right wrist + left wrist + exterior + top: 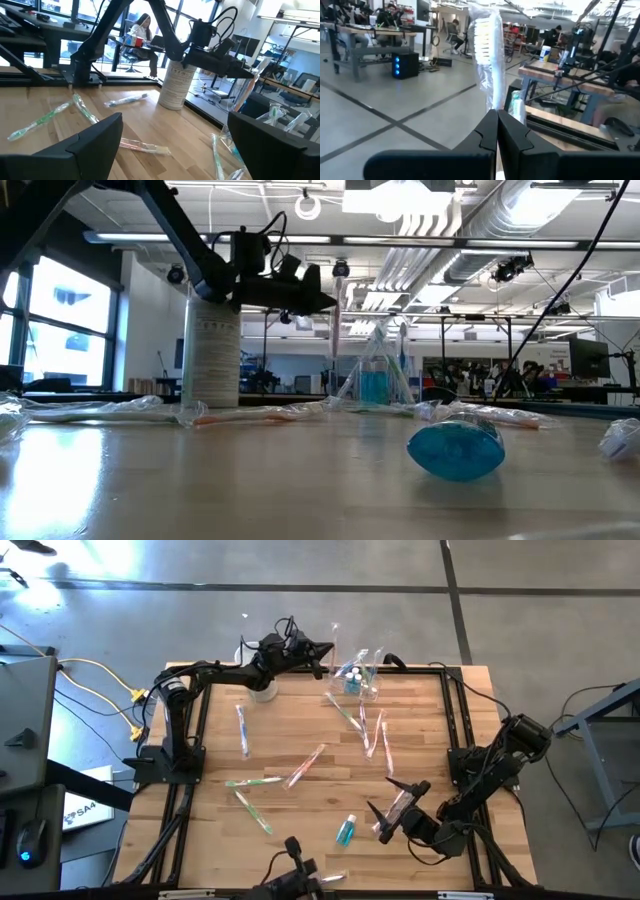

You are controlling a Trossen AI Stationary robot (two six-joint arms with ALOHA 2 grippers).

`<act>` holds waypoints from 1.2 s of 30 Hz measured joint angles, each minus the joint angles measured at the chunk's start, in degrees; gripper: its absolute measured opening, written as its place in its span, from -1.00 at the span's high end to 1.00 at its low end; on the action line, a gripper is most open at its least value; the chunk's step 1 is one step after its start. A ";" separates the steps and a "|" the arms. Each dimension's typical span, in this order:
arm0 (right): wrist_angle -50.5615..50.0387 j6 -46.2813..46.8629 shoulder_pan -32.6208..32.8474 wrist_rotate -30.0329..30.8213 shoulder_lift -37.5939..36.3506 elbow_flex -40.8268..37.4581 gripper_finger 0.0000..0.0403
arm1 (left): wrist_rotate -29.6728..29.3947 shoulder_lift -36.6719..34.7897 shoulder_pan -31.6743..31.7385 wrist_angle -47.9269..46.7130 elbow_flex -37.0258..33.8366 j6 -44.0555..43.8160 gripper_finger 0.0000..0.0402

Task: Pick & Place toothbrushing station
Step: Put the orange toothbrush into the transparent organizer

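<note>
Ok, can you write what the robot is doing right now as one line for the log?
left gripper: shut on wrapped toothbrush, held up beside clear holder | right gripper: open, waiting near table's front

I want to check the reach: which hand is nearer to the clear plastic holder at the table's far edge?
The left. The left hand, shut on a wrapped toothbrush, hovers just beside the clear plastic holder. The right hand is open at the table's near side, far from it.
</note>
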 joint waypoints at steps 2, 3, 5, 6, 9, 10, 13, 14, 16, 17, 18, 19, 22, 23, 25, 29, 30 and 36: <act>-0.63 0.69 -0.02 0.01 0.02 0.00 -0.75 | 0.43 0.00 0.00 0.07 0.00 -0.02 1.00; -0.63 0.69 -0.02 -0.01 0.04 0.00 -0.75 | 0.83 0.00 -0.04 0.28 0.00 -0.02 1.00; -0.62 0.67 -0.04 0.00 0.04 0.00 -0.75 | 1.00 0.00 -0.11 0.44 0.02 0.00 1.00; -0.63 0.67 -0.04 0.00 0.04 0.00 -0.75 | 1.04 0.00 -0.14 0.30 0.00 0.08 1.00; -0.61 0.64 -0.22 0.01 0.04 0.00 -0.75 | 0.67 0.20 -0.61 0.09 0.02 1.04 1.00; -0.62 0.64 -0.42 -0.01 0.04 0.00 -0.75 | 0.62 0.38 -0.63 0.16 0.02 1.68 1.00; -0.65 0.29 -0.57 0.01 0.04 0.00 -0.75 | 0.38 0.55 -0.99 -0.31 0.02 1.81 1.00; -0.67 0.23 -0.57 -0.01 0.04 0.00 -0.75 | -0.02 0.55 -1.28 -0.09 0.02 2.32 1.00; -1.02 0.20 -0.58 0.01 0.04 0.00 -0.75 | -1.39 0.51 -1.71 -0.16 0.29 4.15 1.00; -1.22 0.19 -0.57 0.01 0.04 0.00 -0.75 | -1.40 0.21 -1.68 -0.60 0.57 4.54 1.00; -1.41 0.19 -0.57 0.01 0.04 0.01 -0.75 | -1.08 -0.22 -1.69 -1.08 0.97 4.52 1.00; -1.64 0.19 -0.57 0.01 0.04 0.00 -0.75 | -0.65 -0.35 -1.75 -1.12 2.02 4.52 1.00; -2.31 0.19 -0.57 0.04 0.04 0.00 -0.75 | 0.31 -0.67 -2.59 -4.16 5.33 4.51 1.00; -2.43 0.19 -0.57 0.06 0.04 0.00 -0.75 | -0.04 -0.62 -3.13 -6.07 6.44 4.51 1.00; -2.57 0.44 -0.57 0.06 0.04 0.00 -0.75 | -2.96 -0.52 -4.42 -10.32 8.88 4.80 1.00; -2.60 0.88 -0.49 0.04 0.04 0.00 -0.75 | -10.77 -0.52 -7.15 -15.65 13.05 7.54 1.00; -2.62 1.58 -0.41 0.04 0.04 0.00 -0.75 | -10.79 -0.52 -7.48 -15.90 13.56 7.53 1.00; -2.52 2.32 0.06 -0.01 0.04 0.00 -0.75 | -7.04 0.11 -5.98 -13.83 14.19 2.70 1.00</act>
